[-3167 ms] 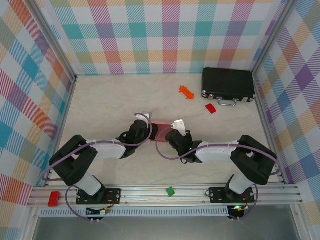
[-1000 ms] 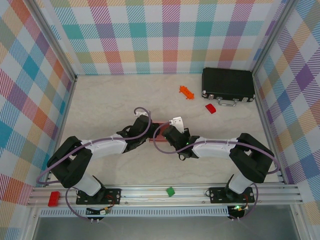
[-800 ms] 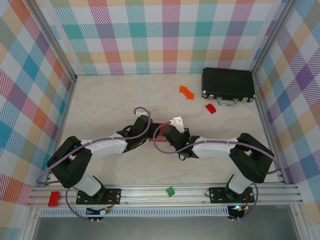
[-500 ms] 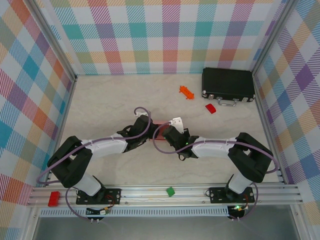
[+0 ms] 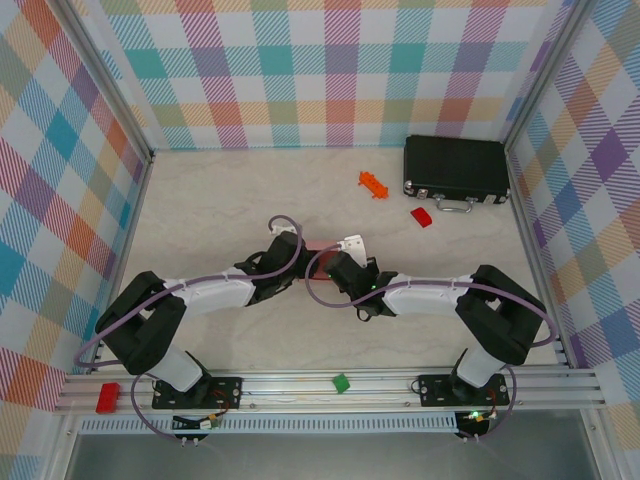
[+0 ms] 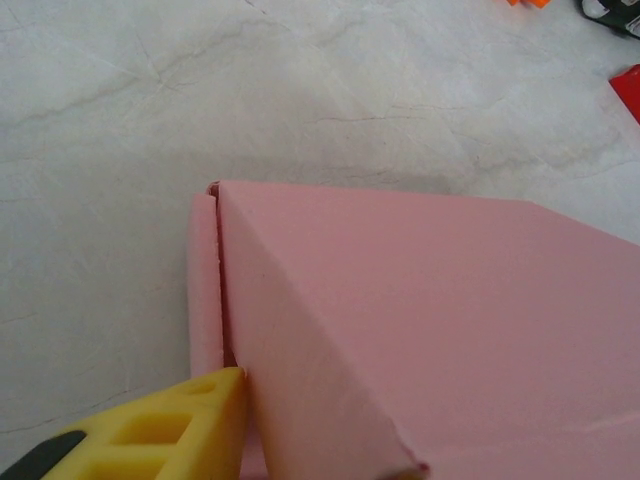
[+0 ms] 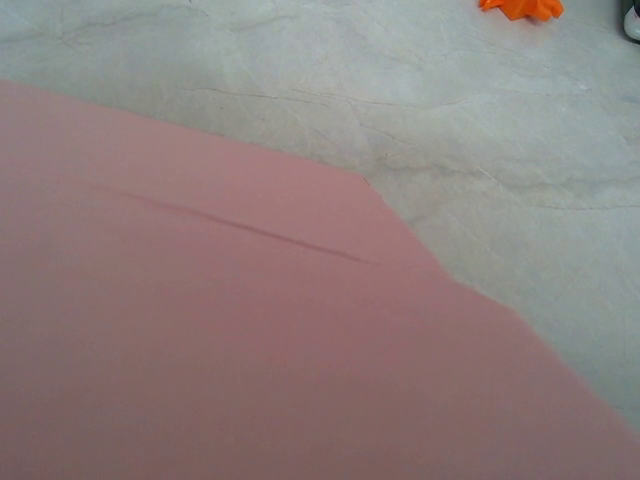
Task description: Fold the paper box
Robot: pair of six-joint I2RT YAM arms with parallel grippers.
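The paper box [image 5: 322, 243] is a pink card box lying flat mid-table, mostly covered by both wrists. My left gripper [image 5: 291, 262] is at its left end. In the left wrist view the box [image 6: 430, 320] rises close ahead, and one yellow finger [image 6: 150, 435] touches its left side wall beside a narrow side flap. The other finger is hidden. My right gripper [image 5: 341, 266] is over the box's right end. Creased pink card [image 7: 200, 330] covers its fingers in the right wrist view.
A black hard case [image 5: 455, 168] lies at the back right. An orange piece [image 5: 373, 184] lies to the left of it and a red piece [image 5: 421, 216] in front of it. A green block [image 5: 341, 382] and a red block [image 5: 108, 397] rest on the near rail.
Since three seconds ago both wrists have moved farther over the box, hiding more of it. Over the last second there is almost no movement.
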